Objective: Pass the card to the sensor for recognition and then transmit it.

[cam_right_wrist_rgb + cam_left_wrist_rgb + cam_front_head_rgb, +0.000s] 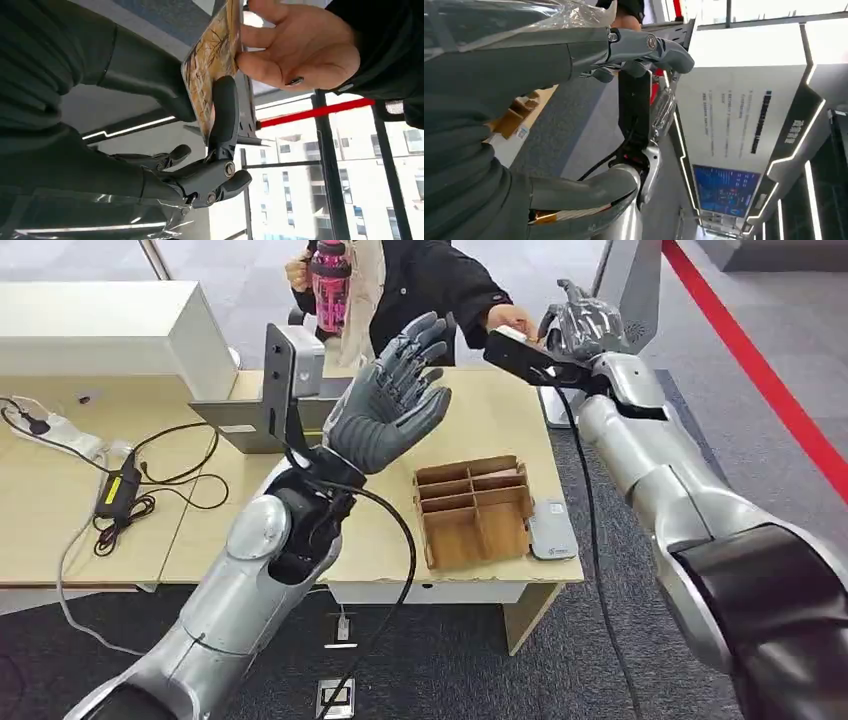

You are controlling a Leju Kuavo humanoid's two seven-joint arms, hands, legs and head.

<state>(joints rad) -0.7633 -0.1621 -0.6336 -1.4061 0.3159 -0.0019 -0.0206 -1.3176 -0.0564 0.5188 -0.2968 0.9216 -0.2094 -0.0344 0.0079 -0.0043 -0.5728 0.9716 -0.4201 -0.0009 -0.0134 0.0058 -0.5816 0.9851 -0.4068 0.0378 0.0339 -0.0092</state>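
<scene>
Handover is the step you are on: your right hand (200,150) pinches the card (212,60) between thumb and a finger, held out past the desk (490,410) edge, where a person's hand (300,47) already touches it. Next, loosen that pinch. Your left hand (395,390) hovers spread, holding nothing.

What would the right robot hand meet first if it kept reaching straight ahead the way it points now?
Most likely the person's hand. The right robot hand pinches the card, and the person's fingers already touch the card's far end. Depth beyond that is unclear.
</scene>
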